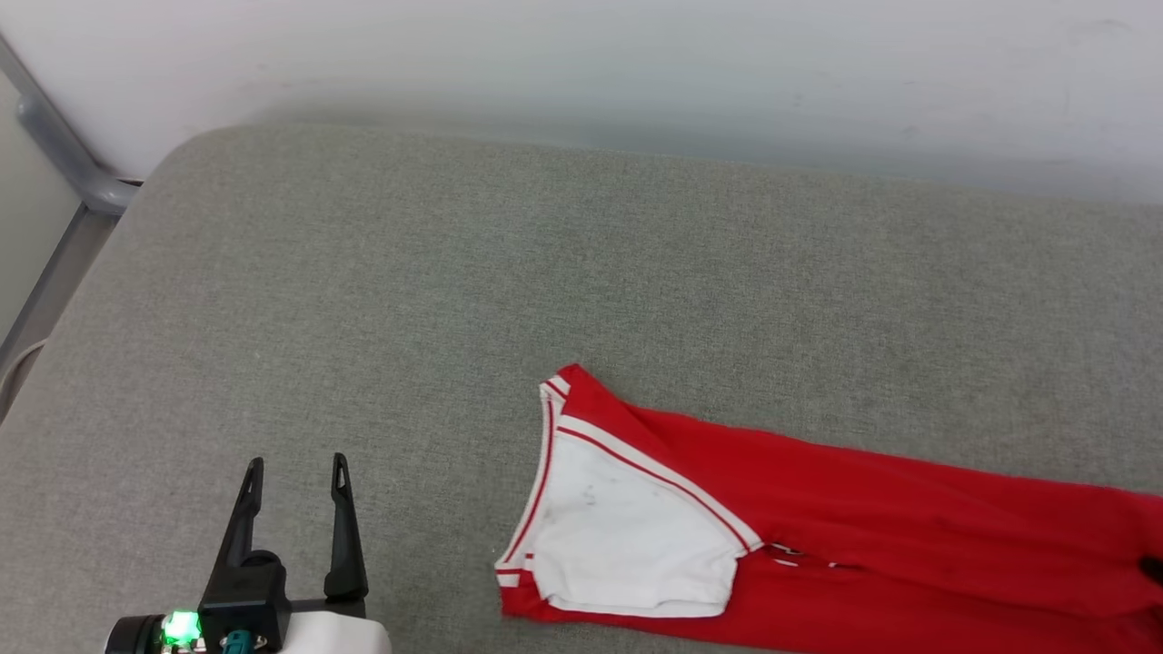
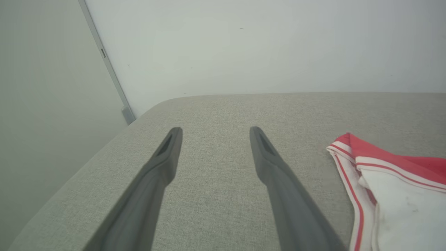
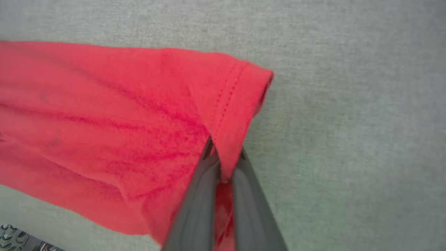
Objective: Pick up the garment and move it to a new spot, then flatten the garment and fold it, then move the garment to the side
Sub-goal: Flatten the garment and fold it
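Observation:
The garment (image 1: 818, 518), a red jersey with a white sleeve and striped trim, lies stretched across the grey cushion toward the lower right of the head view. Its white sleeve end (image 2: 400, 195) sits to the right of my left gripper (image 2: 216, 134), which hovers open over bare cushion with nothing between its fingers. In the head view that left gripper (image 1: 295, 472) stands at the lower left, well left of the shirt. My right gripper (image 3: 224, 155) is shut on the garment's red hem (image 3: 237, 104), the cloth pinched between its two fingers.
The grey cushioned surface (image 1: 454, 272) spreads wide behind and left of the shirt. A white wall (image 1: 636, 64) runs along its far edge, and a grey metal rail (image 1: 54, 145) stands at the far left corner.

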You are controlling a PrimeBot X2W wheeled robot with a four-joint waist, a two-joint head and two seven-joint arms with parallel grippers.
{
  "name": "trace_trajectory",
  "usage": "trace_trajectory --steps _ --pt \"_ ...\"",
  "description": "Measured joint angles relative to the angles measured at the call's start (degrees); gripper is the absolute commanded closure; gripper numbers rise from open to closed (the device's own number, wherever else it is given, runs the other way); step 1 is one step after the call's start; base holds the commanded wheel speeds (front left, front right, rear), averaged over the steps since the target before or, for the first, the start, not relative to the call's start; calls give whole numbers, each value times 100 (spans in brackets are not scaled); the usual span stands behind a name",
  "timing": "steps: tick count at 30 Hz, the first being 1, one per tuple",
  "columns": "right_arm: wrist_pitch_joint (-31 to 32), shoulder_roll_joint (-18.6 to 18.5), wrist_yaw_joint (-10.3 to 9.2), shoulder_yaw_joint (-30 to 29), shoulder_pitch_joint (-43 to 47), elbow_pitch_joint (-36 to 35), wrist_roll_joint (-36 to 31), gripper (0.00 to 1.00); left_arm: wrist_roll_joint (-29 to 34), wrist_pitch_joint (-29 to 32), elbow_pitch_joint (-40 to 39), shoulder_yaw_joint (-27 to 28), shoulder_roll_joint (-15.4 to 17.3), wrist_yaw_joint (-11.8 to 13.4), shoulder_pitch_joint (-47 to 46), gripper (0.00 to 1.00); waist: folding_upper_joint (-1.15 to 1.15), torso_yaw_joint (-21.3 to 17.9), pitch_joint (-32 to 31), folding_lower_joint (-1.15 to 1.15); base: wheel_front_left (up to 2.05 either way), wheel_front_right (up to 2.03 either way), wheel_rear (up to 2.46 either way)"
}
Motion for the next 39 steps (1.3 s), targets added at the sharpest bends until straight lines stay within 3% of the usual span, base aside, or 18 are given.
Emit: trace_trajectory --steps 8,19,28,39 --pt "101 -42 -2 -187 -10 69 -14 100 89 0 58 20 -44 -104 6 0 0 -10 -32 0 0 0 0" --pt "516 544 -5 25 217 -1826 325 100 144 0 101 -5 -100 -141 22 0 0 -42 -32 0 0 0 0" --pt "896 1020 -4 756 -283 -2625 24 100 177 0 149 -123 -133 -191 -118 0 0 75 82 0 0 0 0" --pt "888 1560 -4 2069 -1557 -2383 -297 100 175 0 208 -189 -170 -205 -255 0 0 278 257 0 0 0 0"
